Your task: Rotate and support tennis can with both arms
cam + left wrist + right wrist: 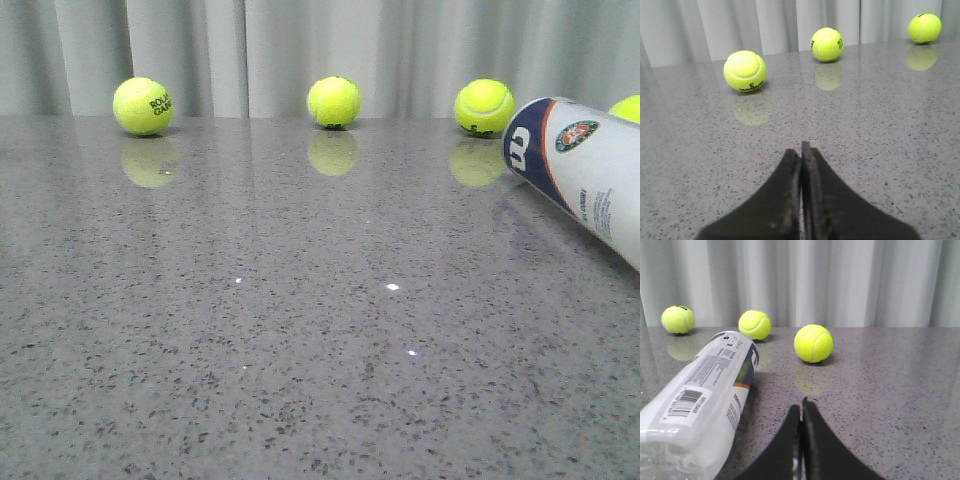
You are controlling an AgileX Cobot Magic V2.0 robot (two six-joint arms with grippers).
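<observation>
Both arms low over the grey table, left gripper and right gripper pressed closed on nothing, fingers pointing toward the curtain; tennis can lying sideways just beside the right gripper, untouched.

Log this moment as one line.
tennis can: lying on table | left gripper: shut, empty | right gripper: shut, beside can | contact: none
</observation>
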